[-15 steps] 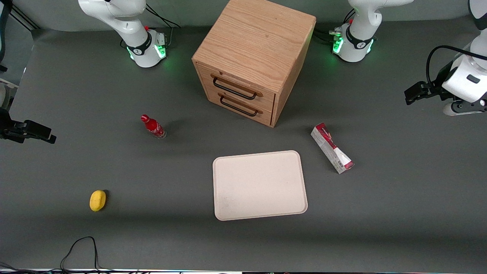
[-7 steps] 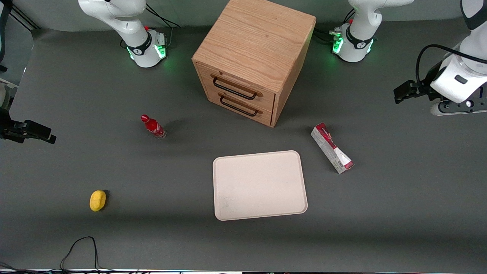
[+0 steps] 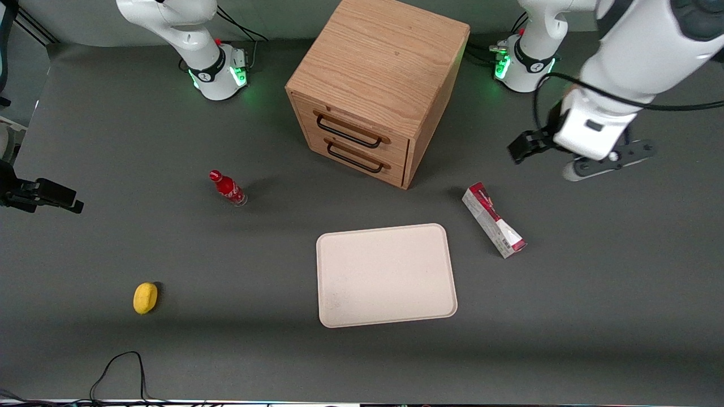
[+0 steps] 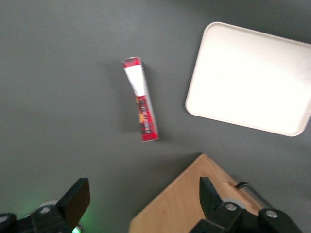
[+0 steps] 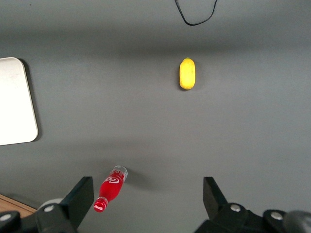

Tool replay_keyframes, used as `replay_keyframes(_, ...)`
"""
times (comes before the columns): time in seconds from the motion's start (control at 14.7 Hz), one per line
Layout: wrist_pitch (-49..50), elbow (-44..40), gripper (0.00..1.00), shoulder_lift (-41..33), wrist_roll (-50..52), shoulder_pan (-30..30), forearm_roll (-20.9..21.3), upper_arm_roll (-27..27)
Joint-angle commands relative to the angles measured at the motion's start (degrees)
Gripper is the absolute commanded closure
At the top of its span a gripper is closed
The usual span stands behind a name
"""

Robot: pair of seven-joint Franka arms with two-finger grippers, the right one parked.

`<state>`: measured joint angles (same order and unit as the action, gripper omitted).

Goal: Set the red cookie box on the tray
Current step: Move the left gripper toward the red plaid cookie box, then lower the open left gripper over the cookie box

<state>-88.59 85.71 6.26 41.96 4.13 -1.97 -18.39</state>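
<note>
We see the red cookie box (image 3: 494, 220), its print too small to read, lying on the counter (image 3: 594, 294) beside the tray (image 3: 386, 275), with the claw (image 4: 141, 201) spread wide above, holding nothing.

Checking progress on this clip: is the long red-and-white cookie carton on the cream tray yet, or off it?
Off it. The long red-and-white cookie carton lies flat on the grey table beside the cream rectangular tray, apart from it. The hand hovers open above, holding nothing.
</note>
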Motion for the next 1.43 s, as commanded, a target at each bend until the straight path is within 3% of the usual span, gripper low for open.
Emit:
replay_keyframes(0.0,2.5,-5.8,0.0,4.9,3.7,0.1,0.5,-0.6)
replay_keyframes(0.34,-1.0,2.6,0.0,4.9,3.5,-0.7,2.8,-0.4)
replay_keyframes(0.88,-25.1,25.7,0.0,6.0,3.5,-1.2,4.5,1.3)
replay_keyframes(1.36,-35.0,30.5,0.0,14.3,3.6,-1.5,5.2,2.7)
